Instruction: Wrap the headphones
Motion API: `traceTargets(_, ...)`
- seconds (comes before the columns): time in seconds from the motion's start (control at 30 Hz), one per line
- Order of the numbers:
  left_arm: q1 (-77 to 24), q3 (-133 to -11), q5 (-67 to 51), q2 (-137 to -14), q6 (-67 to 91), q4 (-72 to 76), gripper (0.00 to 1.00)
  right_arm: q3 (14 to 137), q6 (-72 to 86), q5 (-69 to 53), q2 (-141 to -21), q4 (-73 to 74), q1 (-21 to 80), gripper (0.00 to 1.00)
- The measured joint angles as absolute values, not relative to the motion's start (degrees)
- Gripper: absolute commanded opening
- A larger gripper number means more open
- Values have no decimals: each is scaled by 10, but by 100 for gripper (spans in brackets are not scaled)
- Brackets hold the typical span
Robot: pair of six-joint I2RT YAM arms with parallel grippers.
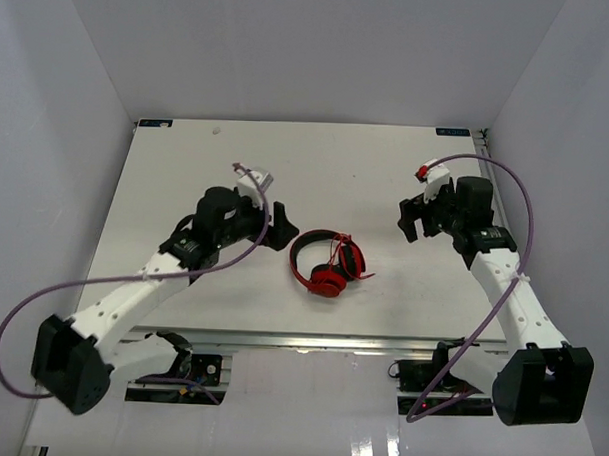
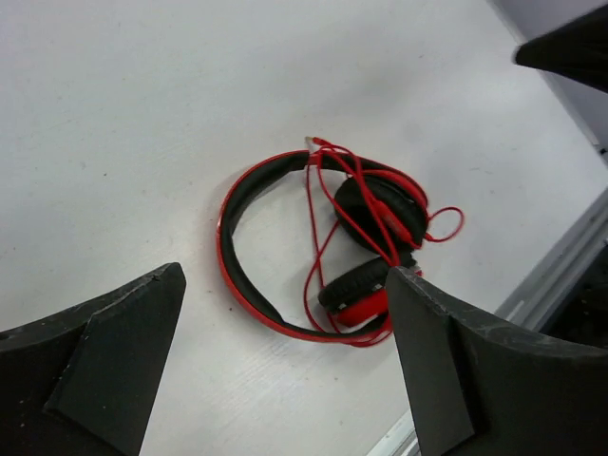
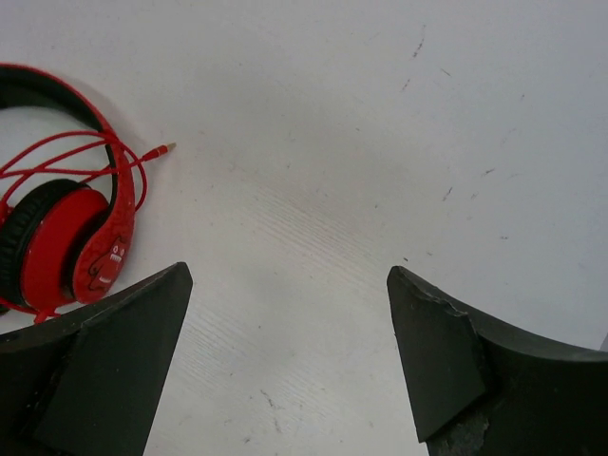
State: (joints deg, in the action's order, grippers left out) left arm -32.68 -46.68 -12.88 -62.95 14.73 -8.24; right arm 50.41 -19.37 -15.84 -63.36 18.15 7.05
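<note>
Headphones (image 1: 326, 264): I've got them lying flat on the table (image 1: 187, 164), about mid-table and a touch toward the near edge, between my two arms.
Headband (image 2: 233, 204): red outside, black inside, open loop resting on the surface.
Ear cups (image 2: 380, 209): both tucked in at one end of the loop, close together.
Cord (image 2: 313, 237): thin and red, strung loosely back and forth across the band and over the cups, with one small loop poking out past a cup.
Plug (image 3: 166, 147): lying on bare table just beside the band, free end showing in my right wrist view.
Left gripper (image 1: 281, 227): jaws spread wide, nothing between them, near the headphones on their left and pointed at them, not touching.
Right gripper (image 1: 415, 220): jaws wide apart too, empty, well off to the right of the headphones and farther back.
Purple cables (image 1: 525, 216): arcing off each arm, clear of the headphones.
</note>
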Motion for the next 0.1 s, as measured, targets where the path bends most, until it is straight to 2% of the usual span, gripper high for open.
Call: traceTargets(0.1, -327, -392, -138, -528, 171, -48, 98, 492, -150, -141, -614, 163, 69, 90)
